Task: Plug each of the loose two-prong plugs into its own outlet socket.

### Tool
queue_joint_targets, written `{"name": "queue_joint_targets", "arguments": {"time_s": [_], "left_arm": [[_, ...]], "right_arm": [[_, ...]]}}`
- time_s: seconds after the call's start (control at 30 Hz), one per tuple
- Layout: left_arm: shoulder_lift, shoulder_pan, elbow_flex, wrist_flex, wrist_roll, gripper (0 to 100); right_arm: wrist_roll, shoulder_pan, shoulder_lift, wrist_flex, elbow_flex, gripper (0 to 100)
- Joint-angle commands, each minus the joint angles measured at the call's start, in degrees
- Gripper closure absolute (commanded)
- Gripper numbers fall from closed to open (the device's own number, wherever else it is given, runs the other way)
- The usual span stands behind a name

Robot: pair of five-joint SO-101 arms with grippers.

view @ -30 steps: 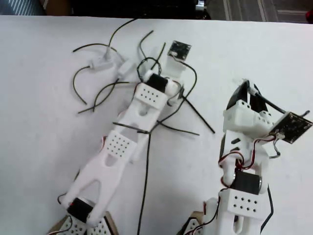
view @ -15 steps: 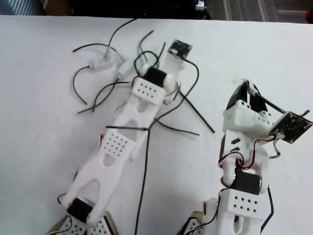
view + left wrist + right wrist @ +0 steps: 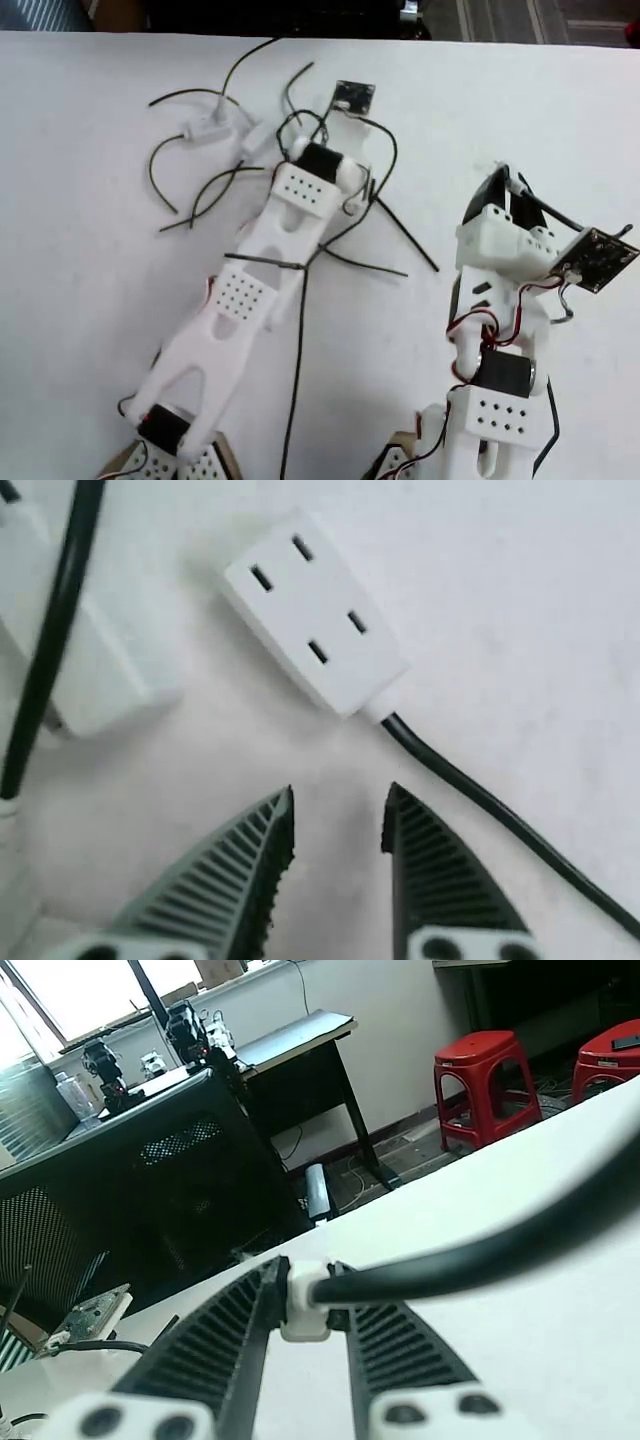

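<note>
Far left: two white fittings [image 3: 205, 128] [image 3: 258, 138] lie side by side among loose black cords [image 3: 165, 185] on the white table [image 3: 80, 300].
Left arm [image 3: 262, 262]: stretched diagonally across the table, its wrist end over the tangle of cords.
Left gripper [image 3: 338, 815]: fingers narrowly parted with nothing between them, hanging over bare table just short of the socket block.
Socket block [image 3: 310, 610]: white, lying flat on the table with four slots facing up and all unfilled. Its black lead [image 3: 500, 820] runs off past one finger.
Second white block [image 3: 90, 670]: just beside the socket block, with a black wire [image 3: 50, 650] crossing over it.
Right arm [image 3: 500, 300]: folded upright, well apart from the tangle.
Right gripper [image 3: 308, 1278]: fingers clamped on a plug.
Plug [image 3: 303, 1305]: small and white, pinched between the fingertips. Its black cable [image 3: 480, 1245] trails away above the table.
</note>
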Motion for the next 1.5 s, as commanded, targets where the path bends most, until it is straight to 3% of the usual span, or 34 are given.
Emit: {"name": "queue_joint_targets", "arguments": {"time_s": [0.0, 0.03, 0.1, 0.33, 0.77, 1.17, 1.47], "left_arm": [[-8.75, 2.77, -1.85, 5.71, -1.76, 94], [-10.51, 3.65, -1.85, 7.21, -3.96, 98], [-13.76, 5.58, -1.85, 10.2, -8.0, 97], [-24.66, 6.73, -1.67, 11.6, -8.79, 98], [-58.07, 4.35, 2.37, 11.78, -20.13, 98], [-102.9, -5.76, 49.58, 11.34, -28.84, 98], [-130.33, -18.07, 87.38, 8.88, -35.34, 98]], "right_arm": [[0.18, -0.22, -0.84, -0.92, -1.05, 98.1], [0.18, -0.22, -0.84, -0.92, -1.05, 98.1], [0.18, -0.22, -0.84, -0.92, -1.05, 98.1], [2.2, -0.31, -0.75, -0.75, -1.05, 98.1], [11.87, -10.51, -0.48, 12.7, -5.98, 98.1], [24.79, -29.23, -0.22, 29.41, -9.23, 98.1], [26.64, -38.81, -0.13, 43.12, -13.8, 98.1]]}}
